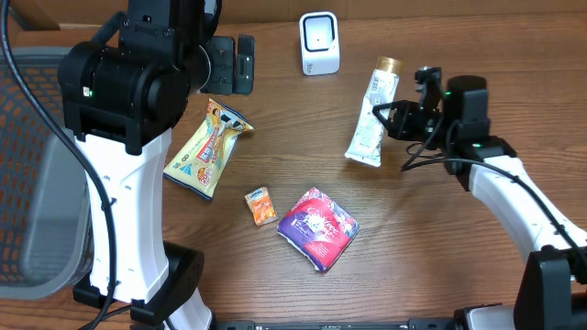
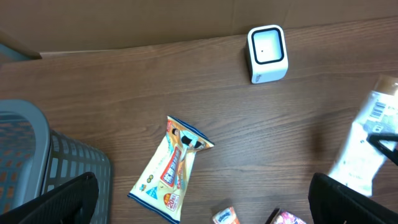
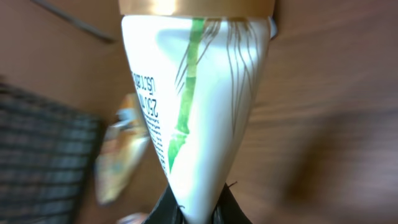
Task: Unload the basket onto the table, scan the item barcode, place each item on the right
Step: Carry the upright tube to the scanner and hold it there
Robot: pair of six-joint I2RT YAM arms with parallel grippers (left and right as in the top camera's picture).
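Table (image 1: 431,266): brown wood grain, carrying all the loose items but the tube.
Basket (image 1: 27,220): grey mesh, at the table's left edge, partly under the left arm in the overhead view.
Left arm (image 1: 119,82): black and white, raised over the back left of the table.
Right arm (image 1: 514,192): white link reaching in from the right side, with a black wrist.
Left fingers (image 2: 59,202): spread wide with nothing between them, looking down on the snack packet and the scanner.
Right fingers (image 3: 160,214): closed on the tube, whose body tapers down into the dark tips in the wrist view.
Tube (image 1: 374,110): white with a gold cap and a green bamboo print, at the back right of the table, to the right of the scanner and apart from it. The cap points to the far edge. The tube is held clear of the table.
Snack packet (image 1: 206,147): yellow with blue edges, lying flat just beside the left arm.
Pouch (image 1: 317,227): pink and purple, lying flat near the middle front.
Scanner (image 1: 319,43): small white box with a dark-framed window, upright at the back centre.
Small sachet (image 1: 260,205): orange, between the snack packet and the pouch.
Barcode (image 2: 380,111): black bars on the tube, seen from the left wrist.
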